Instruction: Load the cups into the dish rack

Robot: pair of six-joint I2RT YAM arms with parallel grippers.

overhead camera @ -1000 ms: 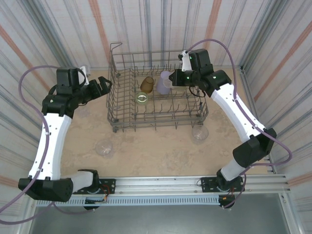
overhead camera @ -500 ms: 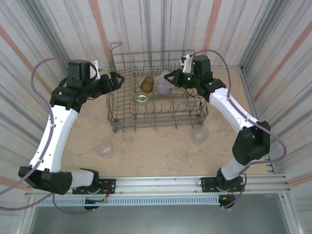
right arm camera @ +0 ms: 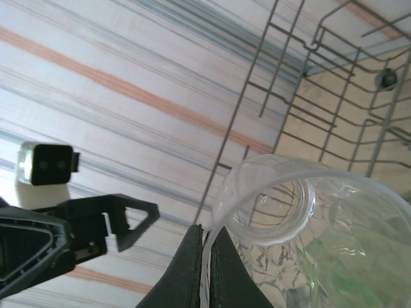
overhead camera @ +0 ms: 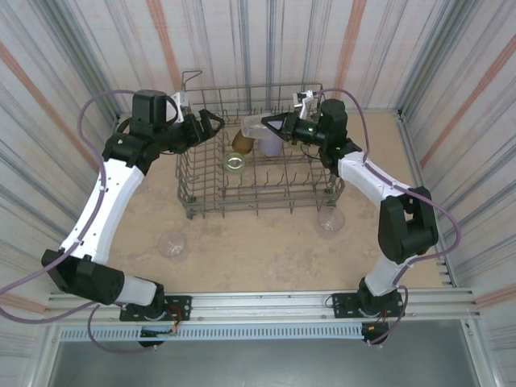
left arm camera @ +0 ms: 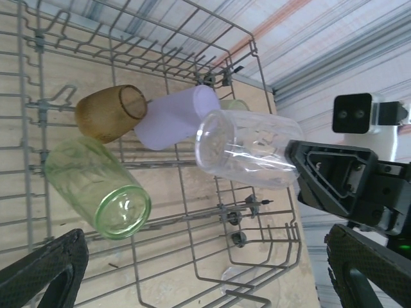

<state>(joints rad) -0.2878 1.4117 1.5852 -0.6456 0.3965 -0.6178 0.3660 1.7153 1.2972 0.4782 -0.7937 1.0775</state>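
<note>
Your right gripper [right arm camera: 205, 256] pinches the clear cup [left arm camera: 247, 149] by its rim, so it hangs sideways over the rack's [overhead camera: 187, 169] far side, held out toward your left gripper. Your left gripper [overhead camera: 211, 121], fingers spread, hovers at the far-left corner, probably to take it.

Six cups can be counted for certain. Three are clear: the held clear cup [overhead camera: 251, 127], pinched by its rim in the right pincer [overhead camera: 268, 124]; a second clear cup [overhead camera: 330, 219], well apart from that pincer on its near side; and a third clear cup [overhead camera: 172, 243], well apart from the left pincer [overhead camera: 211, 121] on its near side. One amber cup [overhead camera: 241, 142], one lavender cup [overhead camera: 270, 147] and one yellow-green cup [overhead camera: 235, 162] lie between the two pincers, lower down. A greenish rim [left arm camera: 234, 104] behind the lavender cup may be a seventh; that cannot be told. There is one dish rack [overhead camera: 193, 185], and there are two pincers.
</note>
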